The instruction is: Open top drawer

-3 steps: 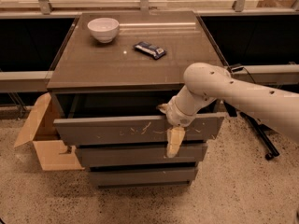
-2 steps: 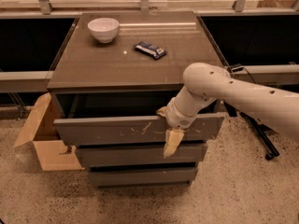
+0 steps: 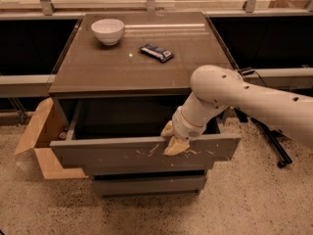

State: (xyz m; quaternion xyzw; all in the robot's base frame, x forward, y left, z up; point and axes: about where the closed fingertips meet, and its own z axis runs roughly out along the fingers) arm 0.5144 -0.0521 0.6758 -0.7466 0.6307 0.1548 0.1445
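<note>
Floor (image 3: 254, 204): pale speckled stone, spread across the whole near part of the scene.
Counter (image 3: 122, 72): a brown slab on top of the grey drawer unit, in the middle of the scene, its far edge close under a window rail.
Arm (image 3: 254, 99): mine, white and thick, coming in from the right, bending at a rounded joint over the counter's near right corner and dropping toward the drawer.
Top drawer (image 3: 107, 155): it stands open, with its wide grey front out past the counter's near edge and a dark hollow showing behind it. Pale scratches run across the middle of the front. The front sits a little askew, its right end higher in the view than its left.
Cardboard box (image 3: 36, 141): on the floor at the left, flaps open, just beside the drawer unit.
Lower drawer front (image 3: 146, 184): grey, shorter, shut, set back beneath the open one.
Wheeled leg (image 3: 274, 148): a dark bar with a small wheel, on the floor at the right, behind my arm.
Bowl (image 3: 108, 31): white, upright, on the counter's far left.
Packet (image 3: 156, 52): small, dark, lying flat near the counter's middle, apart from the bowl.
Gripper (image 3: 172, 140): at the top rim of the drawer front, right of its middle.
Jaws: tan, closing across the rim, one on the outer face among the scratches and the other behind the front.
</note>
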